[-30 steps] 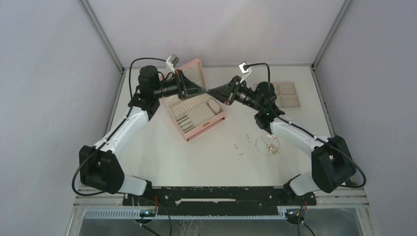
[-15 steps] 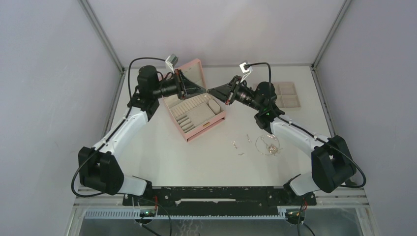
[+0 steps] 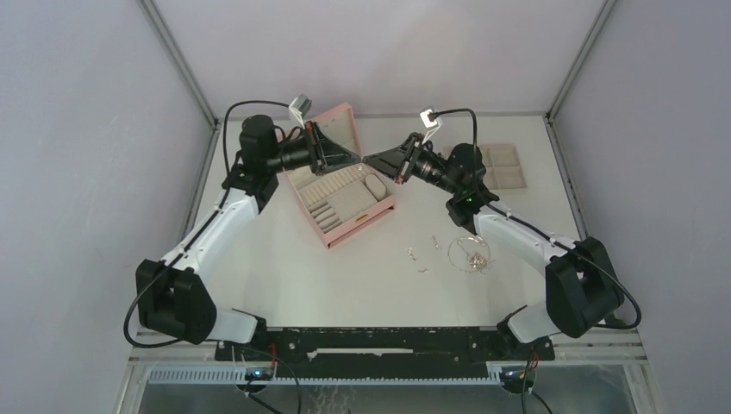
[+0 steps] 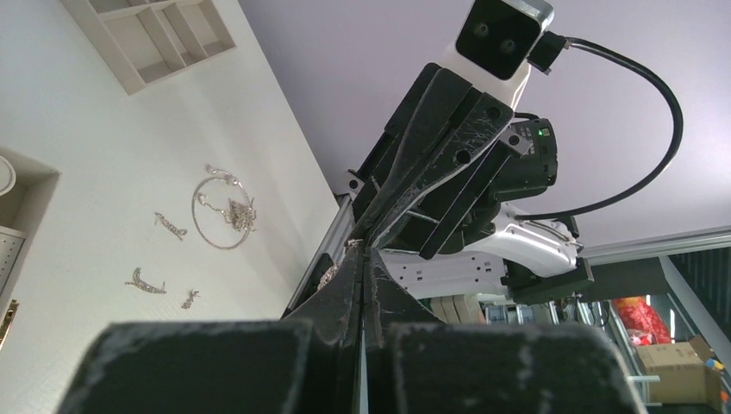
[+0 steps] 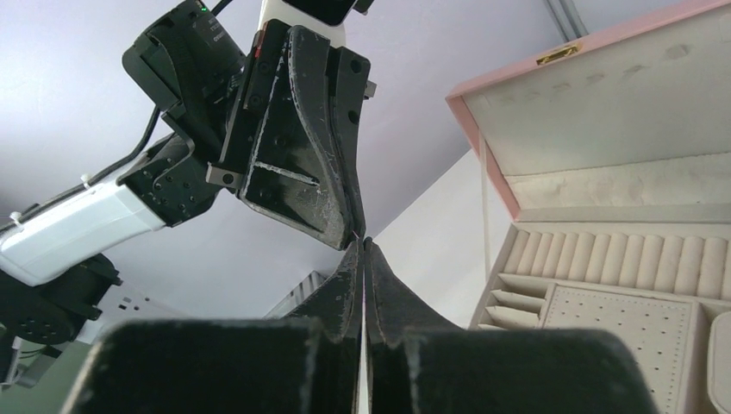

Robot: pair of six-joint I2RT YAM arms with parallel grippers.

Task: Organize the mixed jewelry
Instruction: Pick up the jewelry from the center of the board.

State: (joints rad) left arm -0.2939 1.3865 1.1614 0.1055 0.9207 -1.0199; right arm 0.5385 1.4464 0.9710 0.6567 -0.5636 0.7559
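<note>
Left end effector [image 3: 359,159] clenched, jaws pressed flat together; right end effector [image 3: 368,160] likewise clenched. Their tips stand point to point in the air above the far-right corner of the open pink box [image 3: 362,222]; actual contact cannot be confirmed. Chain necklace [image 3: 470,253] lies looped on the surface [image 3: 328,285], well right of the box, under the right arm. Small silver pieces [image 3: 415,254] lie scattered just left of the necklace. Beige tray [image 3: 505,166] sits at far right.

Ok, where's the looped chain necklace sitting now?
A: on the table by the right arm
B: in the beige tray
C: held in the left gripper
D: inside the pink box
A: the chain necklace lies on the table, outside the pink box.
</note>
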